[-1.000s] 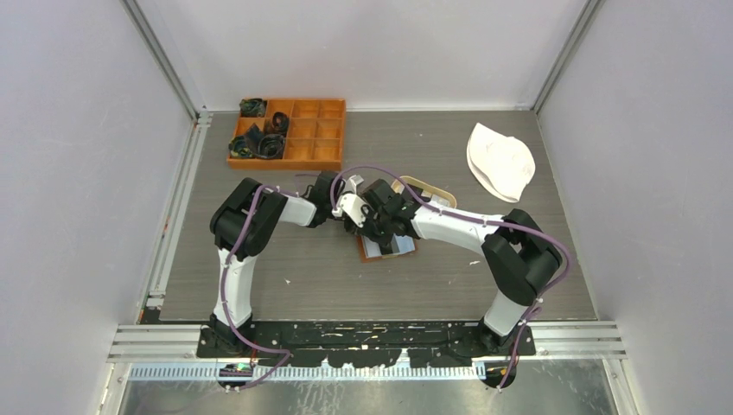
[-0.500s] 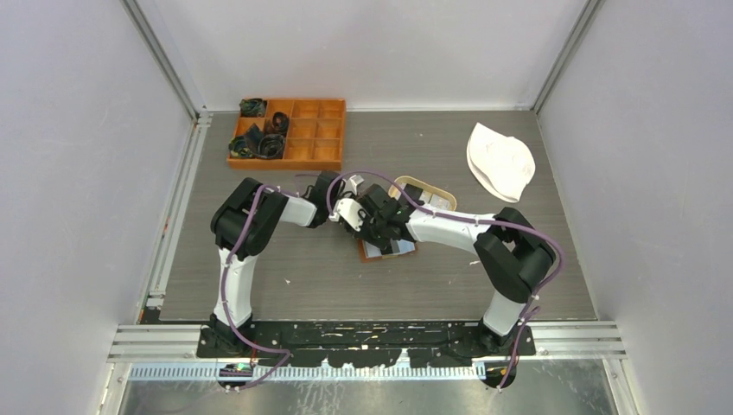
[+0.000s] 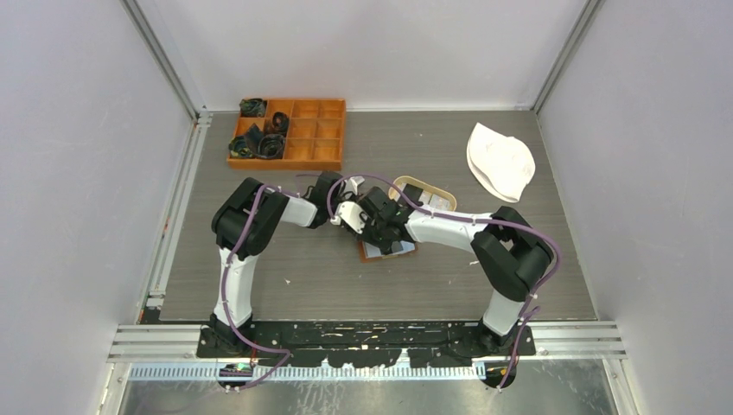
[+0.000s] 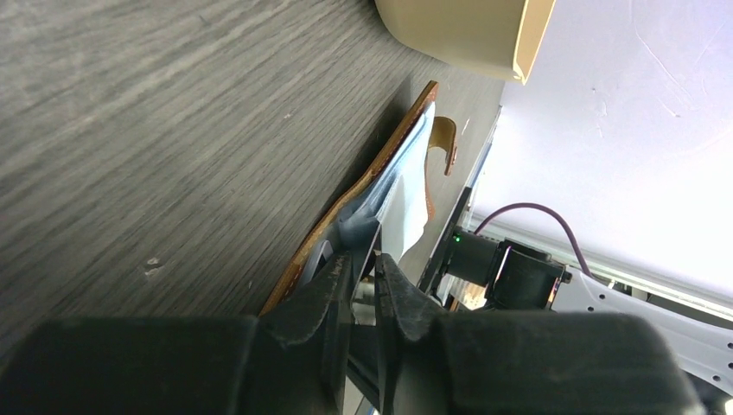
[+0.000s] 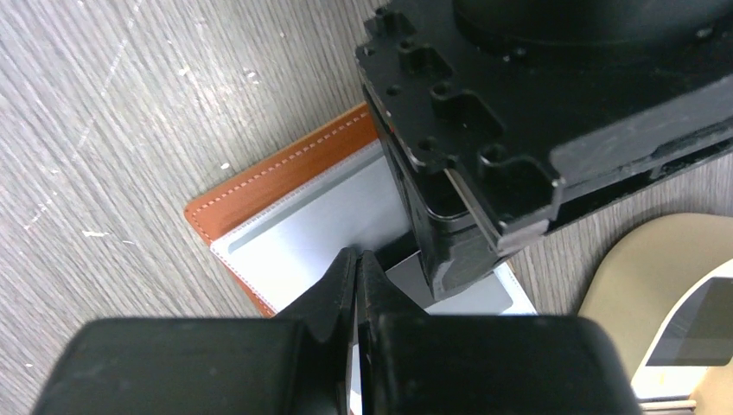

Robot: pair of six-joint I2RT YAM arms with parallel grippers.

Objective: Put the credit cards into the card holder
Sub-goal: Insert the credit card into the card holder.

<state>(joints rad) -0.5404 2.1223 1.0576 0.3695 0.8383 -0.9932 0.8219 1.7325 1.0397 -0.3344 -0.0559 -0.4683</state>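
Card holder lies open near the middle of the table, with a credit card lying on its inner face. Tray sits just behind it to the right, with more cards in it. Compartment box is at back left with small items in its left cells, and a crumpled cloth is at back right, well apart.
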